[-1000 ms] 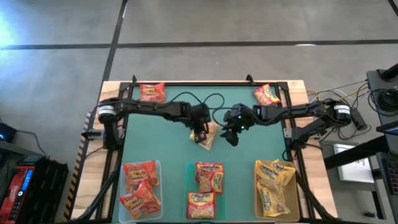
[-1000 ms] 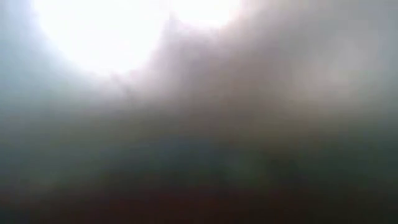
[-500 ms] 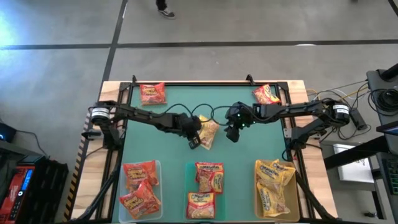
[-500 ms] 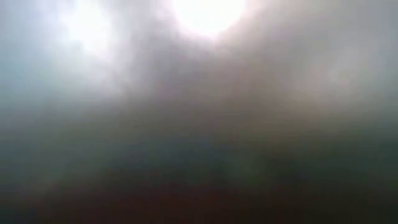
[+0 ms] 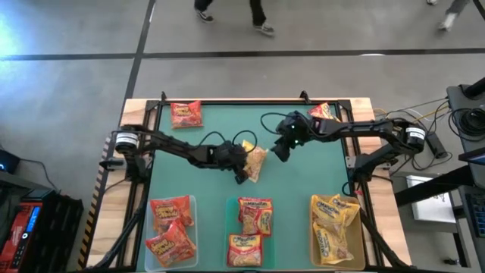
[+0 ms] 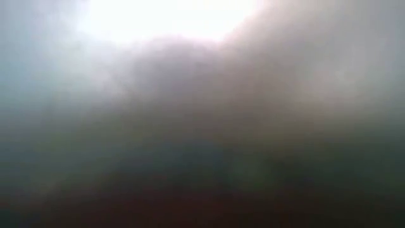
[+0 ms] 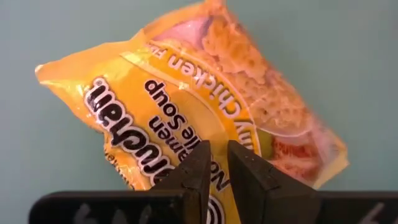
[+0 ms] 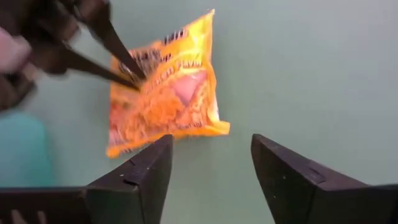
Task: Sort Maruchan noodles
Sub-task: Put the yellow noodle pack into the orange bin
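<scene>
a yellow maruchan chicken ramen packet (image 7: 205,118) is held near the middle of the green table mat (image 5: 197,182), seen also from above (image 5: 256,161) and past the right arm's fingers (image 8: 163,99). the left gripper (image 7: 216,168) is closed on the edge of this packet, its two dark fingers (image 7: 193,171) pinched almost together on the plastic. in the high view the left gripper (image 5: 242,168) is found just beside the packet, near the mat's centre.

the right gripper (image 8: 210,168) is held about half open with nothing between its fingers (image 8: 140,174); it is seen above the mat, near the yellow packet but apart from it. in the high view the right gripper (image 5: 279,149) is placed to the right of the packet.

a red packet (image 5: 186,114) lies at the far left corner of the mat, and an orange-red packet (image 5: 324,115) is partly seen at the far right corner, beside the right arm. three shallow bins stand along the near edge: the left bin (image 5: 191,203) holds red packets (image 5: 170,226), the middle bin (image 5: 229,206) holds packets (image 5: 254,220) of orange-red colour, and the right bin (image 5: 314,254) holds yellow packets (image 5: 335,224).

nothing can be made out in the low view.
</scene>
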You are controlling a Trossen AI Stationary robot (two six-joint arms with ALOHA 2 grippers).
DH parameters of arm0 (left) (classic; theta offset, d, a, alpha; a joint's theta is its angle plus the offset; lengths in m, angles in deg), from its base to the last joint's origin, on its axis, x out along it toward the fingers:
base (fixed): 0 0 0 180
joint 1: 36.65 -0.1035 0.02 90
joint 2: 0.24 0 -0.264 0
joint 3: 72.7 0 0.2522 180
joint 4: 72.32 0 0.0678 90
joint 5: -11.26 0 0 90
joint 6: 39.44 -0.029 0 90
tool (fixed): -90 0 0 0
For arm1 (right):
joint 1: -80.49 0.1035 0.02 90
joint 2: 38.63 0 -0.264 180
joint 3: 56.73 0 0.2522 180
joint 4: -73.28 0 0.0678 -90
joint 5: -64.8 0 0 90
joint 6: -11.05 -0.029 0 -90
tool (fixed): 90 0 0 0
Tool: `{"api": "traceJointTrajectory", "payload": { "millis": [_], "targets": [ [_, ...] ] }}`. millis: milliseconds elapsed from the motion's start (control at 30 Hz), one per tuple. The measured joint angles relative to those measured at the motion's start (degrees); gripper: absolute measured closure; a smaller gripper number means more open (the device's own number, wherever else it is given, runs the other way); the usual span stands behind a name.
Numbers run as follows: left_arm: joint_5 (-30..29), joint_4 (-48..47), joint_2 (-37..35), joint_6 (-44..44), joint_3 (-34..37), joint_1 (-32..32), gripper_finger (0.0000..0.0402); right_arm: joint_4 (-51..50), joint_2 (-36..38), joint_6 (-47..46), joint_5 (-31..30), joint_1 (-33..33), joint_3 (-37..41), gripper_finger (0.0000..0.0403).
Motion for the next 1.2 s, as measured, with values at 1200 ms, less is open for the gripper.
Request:
{"api": "traceJointTrajectory", "payload": {
  "millis": [1200],
  "targets": [
    [0.2,13.5,5.2,-1.8,1.0,0.0,0.0363,44.7,-17.5,-30.6,-2.9,2.6,12.9,0.0161]
  ]
}}
